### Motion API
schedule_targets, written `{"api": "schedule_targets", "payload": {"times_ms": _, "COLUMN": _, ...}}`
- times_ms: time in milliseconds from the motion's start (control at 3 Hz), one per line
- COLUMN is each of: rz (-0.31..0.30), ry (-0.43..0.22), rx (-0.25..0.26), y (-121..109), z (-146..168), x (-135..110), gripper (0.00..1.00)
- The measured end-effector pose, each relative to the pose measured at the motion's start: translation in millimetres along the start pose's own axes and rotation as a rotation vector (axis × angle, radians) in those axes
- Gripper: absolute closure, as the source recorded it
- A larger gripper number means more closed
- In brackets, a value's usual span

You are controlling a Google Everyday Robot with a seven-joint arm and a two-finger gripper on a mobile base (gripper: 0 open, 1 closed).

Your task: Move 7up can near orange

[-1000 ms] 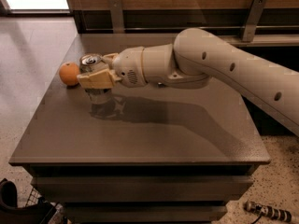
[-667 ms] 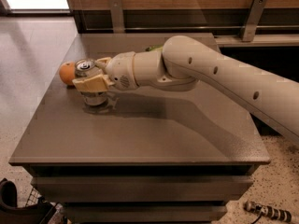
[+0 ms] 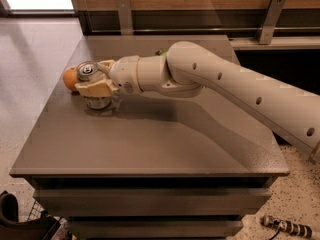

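Note:
The 7up can (image 3: 91, 72), silver with a pull-tab top, stands at the left side of the grey table (image 3: 150, 144). Its base is at the table surface. The orange (image 3: 69, 78) lies just left of the can, touching it or nearly so. My gripper (image 3: 90, 77) reaches in from the right and is shut on the can, with one cream finger (image 3: 95, 88) on its near side and the other on its far side. The fingers hide the can's middle.
A small green thing (image 3: 161, 52) peeks out behind my arm at the table's back. My white arm (image 3: 240, 89) spans the table's right half. The table's left edge runs close beside the orange. A wood wall with metal brackets stands behind.
My gripper has carried the can left and down to the table, so the can now sits right beside the orange.

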State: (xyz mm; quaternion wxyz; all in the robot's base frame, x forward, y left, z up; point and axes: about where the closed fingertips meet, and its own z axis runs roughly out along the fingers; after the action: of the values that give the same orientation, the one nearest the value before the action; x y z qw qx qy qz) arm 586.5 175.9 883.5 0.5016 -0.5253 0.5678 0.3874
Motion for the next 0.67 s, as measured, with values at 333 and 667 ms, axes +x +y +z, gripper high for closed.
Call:
{"api": "schedule_targets", "payload": {"times_ms": 333, "rz": 0.002, "ry": 0.001, "rx": -0.006, "y": 2.7, "z": 1.6, "x": -1.5, "gripper": 0.75}}
{"api": "schedule_targets", "payload": {"times_ms": 667, "rz": 0.000, "ry": 0.001, "rx": -0.011, "y": 4.8, "z": 4.2, "x": -2.6, "gripper": 0.44}}
